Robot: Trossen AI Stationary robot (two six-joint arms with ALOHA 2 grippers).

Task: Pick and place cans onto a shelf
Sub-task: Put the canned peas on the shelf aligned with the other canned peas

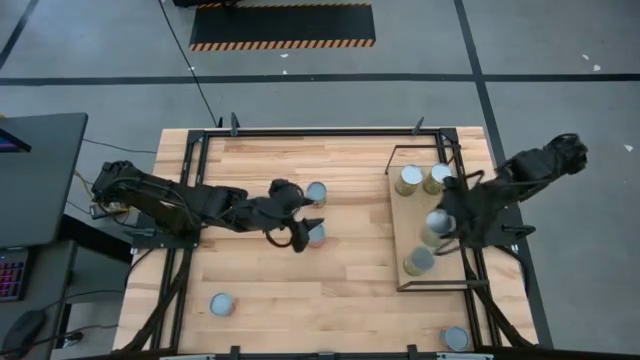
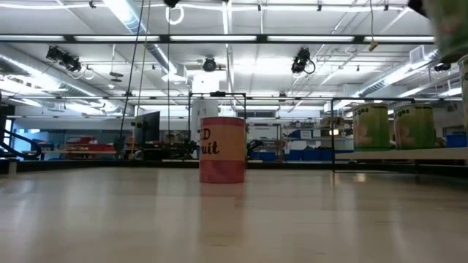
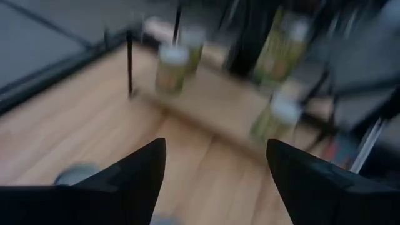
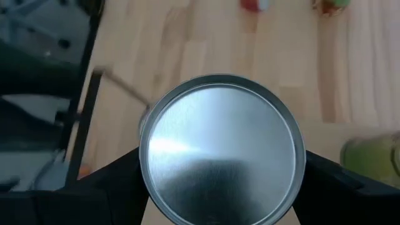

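While our right end effector (image 4: pixel 219 187) pinches a can (image 4: pixel 220 150) over the shelf (image 1: pixel 409 215) and the left (image 1: pixel 290 232) hangs spread mid-desk, we judge cans rigid, slick, best gripped mid-wall.

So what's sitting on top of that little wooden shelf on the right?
Three cans stand on the shelf: two at the far end and one near the front; a fourth is held above it between the right gripper's fingers. The arm covers part of the shelf's right edge.

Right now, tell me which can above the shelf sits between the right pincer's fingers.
The third can from the shelf's far end: the right pincer holds it above the shelf, fingers either side. The other three stand free.
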